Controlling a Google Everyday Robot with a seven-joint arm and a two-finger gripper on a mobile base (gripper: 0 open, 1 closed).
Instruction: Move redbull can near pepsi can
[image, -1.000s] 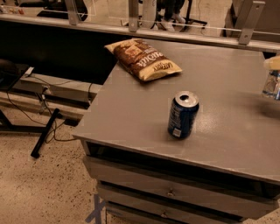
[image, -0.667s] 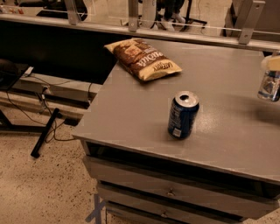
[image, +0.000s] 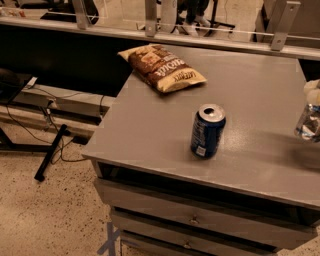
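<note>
The pepsi can (image: 207, 131) stands upright on the grey table (image: 150, 125), near its front edge, with its silver top and a small white label patch showing. At the frame's right edge a slim silver-and-blue can, the redbull can (image: 307, 122), is partly cut off. It hangs a little above the table with a shadow under it. A pale part of my gripper (image: 313, 92) sits on top of it and holds it. The redbull can is about a can's height to the right of the pepsi can.
A brown and yellow chip bag (image: 162, 67) lies at the table's back left. A metal rail (image: 210, 37) runs along the far edge. Drawers (image: 190, 220) sit under the tabletop. Cables and a black stand (image: 50, 155) lie on the floor to the left.
The redbull can and the gripper on it have moved down and slightly left at the right edge. The pepsi can and chip bag have not moved.
</note>
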